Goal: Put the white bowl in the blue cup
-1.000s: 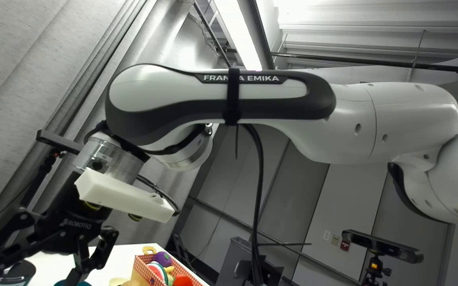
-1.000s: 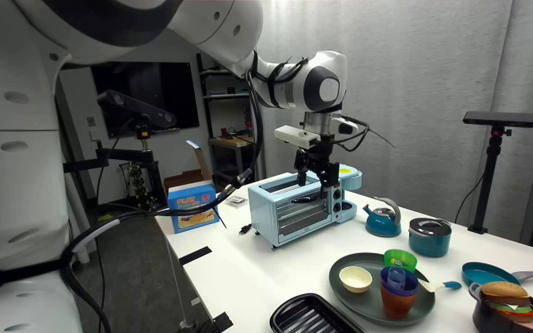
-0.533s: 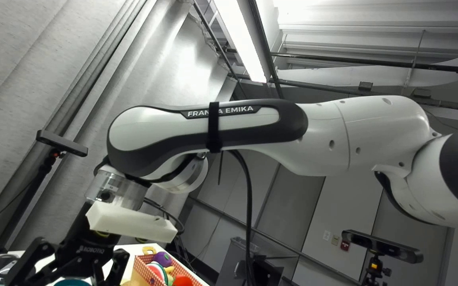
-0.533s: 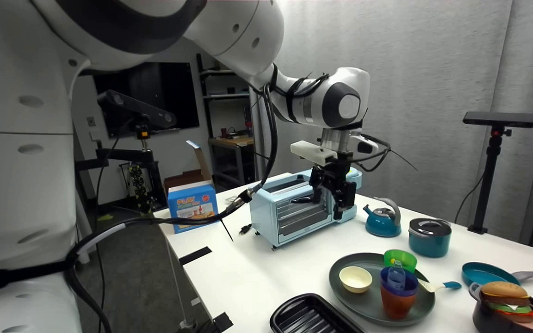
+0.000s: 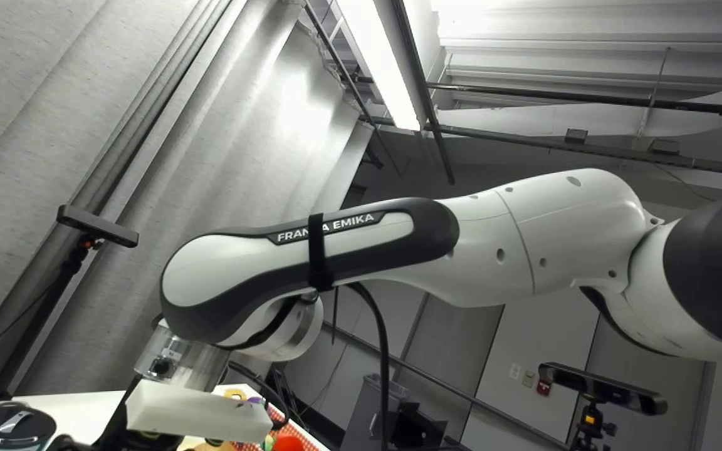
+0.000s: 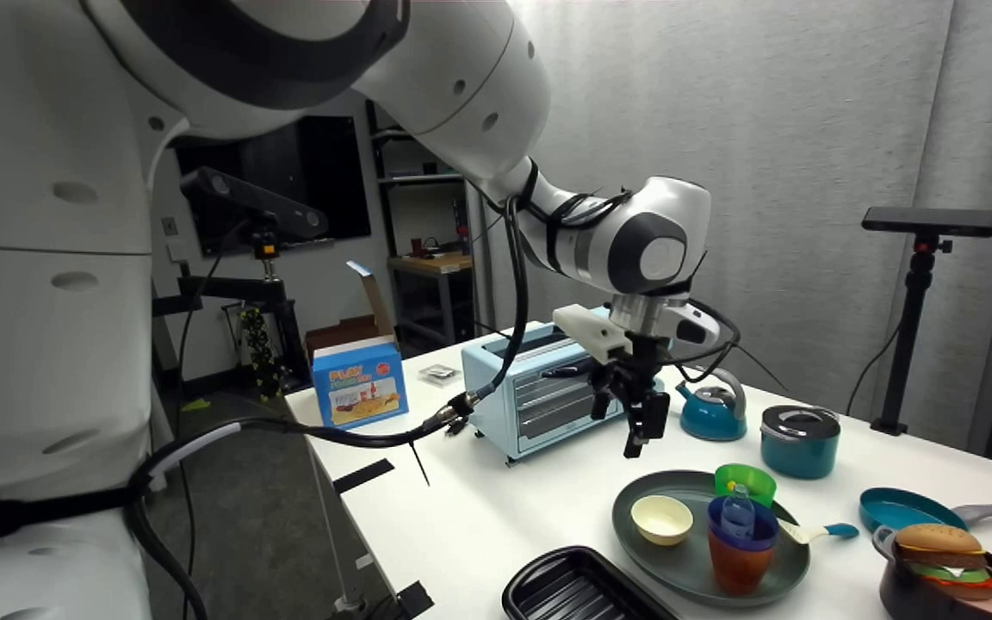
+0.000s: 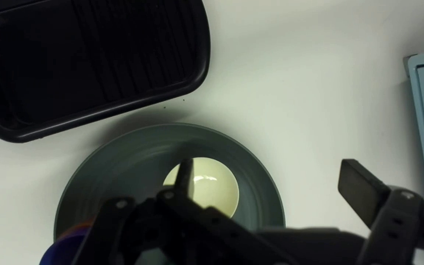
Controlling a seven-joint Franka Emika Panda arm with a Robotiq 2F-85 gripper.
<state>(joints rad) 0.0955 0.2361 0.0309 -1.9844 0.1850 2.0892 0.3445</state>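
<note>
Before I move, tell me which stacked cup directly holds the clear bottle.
The blue cup, the inner one: the clear bottle stands in it, its neck above the rim. The orange cup is the outer one, holding the blue cup.

In an exterior view, a blue box (image 6: 361, 385) stands at the left corner of the white table (image 6: 479, 517). A kettle (image 6: 711, 418) and a lidded pot (image 6: 800, 449) sit near the back edge. A black tray (image 6: 582, 592) lies near the front edge. A toy burger (image 6: 942, 560) sits in a black pot (image 6: 911, 596).
</note>
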